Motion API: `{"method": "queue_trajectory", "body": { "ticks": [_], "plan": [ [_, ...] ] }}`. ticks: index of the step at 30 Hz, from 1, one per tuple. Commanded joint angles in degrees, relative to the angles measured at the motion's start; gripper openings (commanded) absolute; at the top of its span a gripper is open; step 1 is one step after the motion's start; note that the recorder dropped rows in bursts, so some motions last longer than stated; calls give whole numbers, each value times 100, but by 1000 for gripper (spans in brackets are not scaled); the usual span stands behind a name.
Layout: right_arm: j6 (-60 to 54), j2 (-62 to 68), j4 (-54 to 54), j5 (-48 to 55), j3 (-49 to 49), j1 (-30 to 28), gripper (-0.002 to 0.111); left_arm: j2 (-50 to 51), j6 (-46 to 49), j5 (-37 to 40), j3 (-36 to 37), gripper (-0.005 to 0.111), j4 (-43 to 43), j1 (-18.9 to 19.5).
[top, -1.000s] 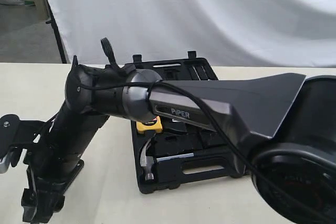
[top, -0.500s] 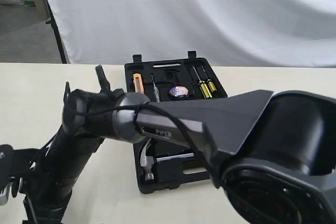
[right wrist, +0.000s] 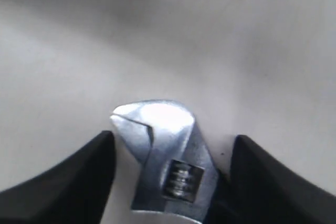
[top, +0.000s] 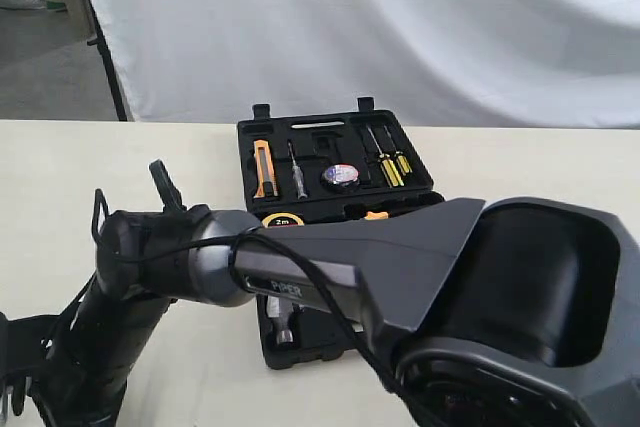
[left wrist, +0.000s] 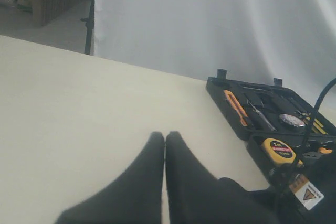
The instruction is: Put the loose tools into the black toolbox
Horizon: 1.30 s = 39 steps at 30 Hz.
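Observation:
The silver adjustable wrench (right wrist: 157, 129) lies on the pale table, its head between the spread black fingers of my right gripper (right wrist: 173, 138), which is open around it. One finger (right wrist: 262, 177) looks close against the wrench; the other stands apart. My right arm (top: 180, 267) reaches across to the near left. The black toolbox (top: 300, 127) lies open behind it, with the black tape roll (top: 340, 175) in its far half and the hammer head (top: 283, 329) showing in the near half. My left gripper (left wrist: 165, 136) is shut and empty over bare table.
A yellow tape measure (top: 284, 218), an orange knife (top: 262, 169) and yellow-handled screwdrivers (top: 390, 167) sit in the toolbox. A white backdrop hangs behind the table. The right arm's bulky base (top: 520, 327) blocks the near right.
My right arm has dropped and swung toward the near left, uncovering the toolbox's far half.

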Motion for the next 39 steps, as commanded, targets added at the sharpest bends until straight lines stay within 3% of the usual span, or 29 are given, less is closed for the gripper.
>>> {"method": "queue_trajectory", "body": {
  "ticks": [1,4,11,27,28,31,33,35,39],
  "plan": [
    [308,81,-175,48,-2,0,20,-18,-27,-41,-15,1,25,145],
    [844,81,-175,1,-2,0,0,-18,-27,-41,-15,1,25,145],
    [3021,81,-213,-313,-2,0,0,-18,-27,-41,-15,1,25,145],
    [5475,81,-1179,-325,-2,8,0,-18,-27,-41,-15,1,25,145],
    [5782,81,-1270,-342,-2,47,3,-18,-27,-41,-15,1,25,145],
    [6334,81,-2217,-422,-2,175,40,-18,-27,-41,-15,1,25,145],
    [6309,13,-2215,-355,-2,185,58,-18,-27,-41,-15,1,25,145],
    [6154,-193,-2215,-316,-2,174,68,-18,-27,-41,-15,1,25,145],
    [5299,-624,-2215,-353,-2,174,70,-18,-27,-41,-15,1,25,145]
  ]
}}
